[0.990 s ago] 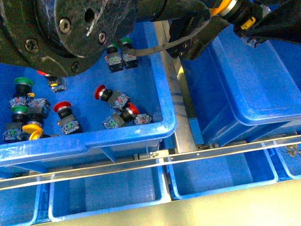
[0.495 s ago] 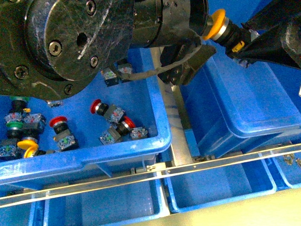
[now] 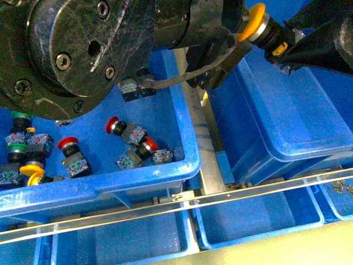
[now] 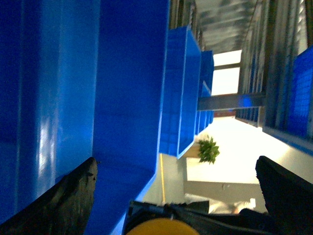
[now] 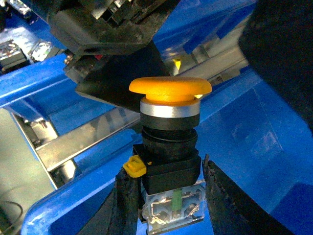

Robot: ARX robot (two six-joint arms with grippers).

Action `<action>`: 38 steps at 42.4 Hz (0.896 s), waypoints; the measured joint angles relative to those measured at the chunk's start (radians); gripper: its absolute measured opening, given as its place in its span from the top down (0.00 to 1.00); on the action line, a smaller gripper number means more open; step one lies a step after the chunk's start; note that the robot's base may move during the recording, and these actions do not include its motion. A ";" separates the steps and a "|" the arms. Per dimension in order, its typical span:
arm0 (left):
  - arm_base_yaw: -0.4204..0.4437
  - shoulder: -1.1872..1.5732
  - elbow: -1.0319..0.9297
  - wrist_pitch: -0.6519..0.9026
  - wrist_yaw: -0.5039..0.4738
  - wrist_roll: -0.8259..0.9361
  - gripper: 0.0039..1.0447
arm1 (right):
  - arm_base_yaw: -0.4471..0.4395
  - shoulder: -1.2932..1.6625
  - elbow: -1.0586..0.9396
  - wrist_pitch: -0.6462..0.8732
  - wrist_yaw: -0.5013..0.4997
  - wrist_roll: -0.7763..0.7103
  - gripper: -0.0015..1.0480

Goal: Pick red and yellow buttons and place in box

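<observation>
Nearest, the source bin [image 3: 138,176] holds three red buttons [image 3: 113,125], two loose yellow buttons [image 3: 34,175] and green-capped buttons [image 3: 21,116]. The green-capped ones are partly hidden under the left arm [image 3: 83,44], whose bulk masks the bin's far end. Beyond, the right gripper [image 5: 168,193] is clamped on the contact block of the held yellow button [image 5: 170,88], above the box [image 3: 287,110]; close by, the left gripper [image 4: 176,164] has its fingers spread wide with nothing between their tips, and its own body is mostly cut off.

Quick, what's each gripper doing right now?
Left gripper: open, jaws wide apart.
Right gripper: closed on a yellow mushroom-capped push-button switch.
</observation>
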 joint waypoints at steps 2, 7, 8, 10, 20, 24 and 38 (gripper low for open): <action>0.007 0.000 0.000 0.020 -0.006 -0.019 0.08 | -0.002 -0.003 0.005 0.000 -0.002 0.000 0.70; 0.019 -0.002 0.000 0.040 -0.027 0.006 0.08 | -0.003 -0.007 0.008 0.000 0.002 0.004 0.70; 0.020 -0.002 0.000 0.041 -0.027 0.010 0.08 | -0.004 -0.007 0.008 0.001 0.002 0.004 0.70; 0.021 -0.002 0.000 0.042 -0.027 0.014 0.08 | -0.005 -0.007 0.007 0.003 0.001 0.004 0.70; 0.022 -0.002 0.000 0.043 -0.028 0.017 0.08 | -0.006 -0.007 0.006 0.008 0.000 0.003 0.70; 0.022 -0.002 0.000 0.043 -0.027 0.018 0.08 | -0.007 -0.008 0.005 0.006 0.000 0.003 0.70; 0.023 -0.002 -0.003 0.043 -0.024 0.031 0.08 | -0.002 -0.015 -0.010 -0.005 0.001 0.030 0.70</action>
